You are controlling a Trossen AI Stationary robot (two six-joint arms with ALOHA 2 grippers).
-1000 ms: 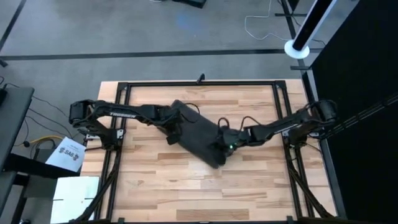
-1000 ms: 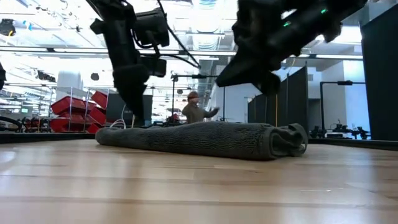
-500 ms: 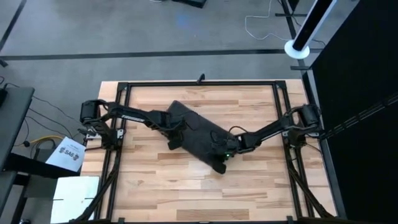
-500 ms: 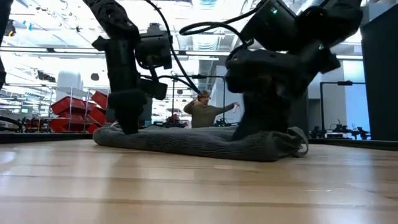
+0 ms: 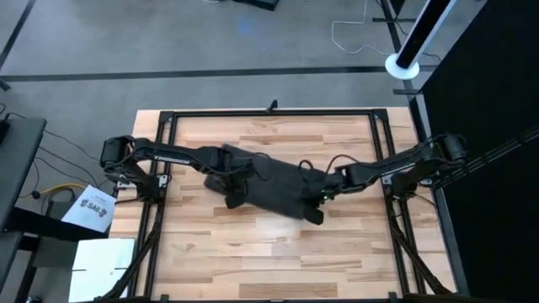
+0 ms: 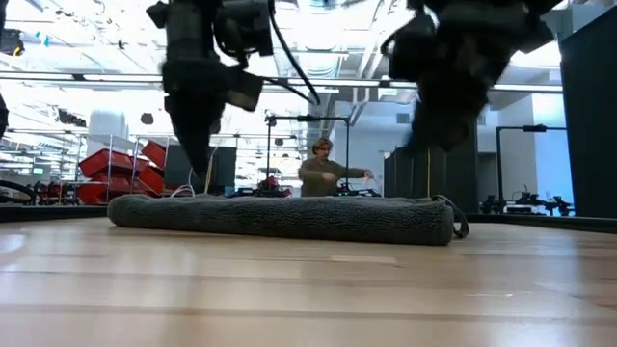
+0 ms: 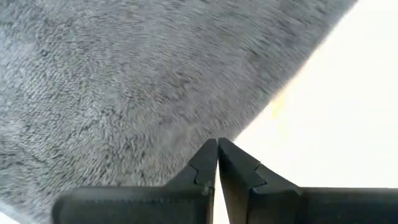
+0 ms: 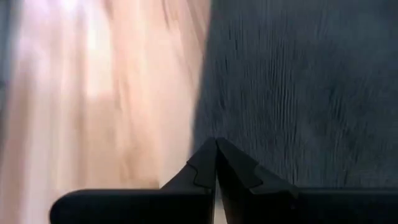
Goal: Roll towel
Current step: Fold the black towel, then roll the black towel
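Near the middle of the bench (image 5: pixel 354 252), the towel (image 5: pixel 274 187) lies as a long, low, flattened roll, its ends not tightly wound. Left end effector (image 5: pixel 234 198) and right end effector (image 5: pixel 320 198), each with fingers pressed together and holding nothing, hang just over its two ends. Rolling looks mostly done; tightening and tidying probably remain.

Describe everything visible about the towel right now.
The towel is dark charcoal-grey, plush, and lies as a long low roll slanting across the middle of the wooden table. A loose flap sticks out at its right end. The left gripper and right gripper, both shut, sit at its ends.
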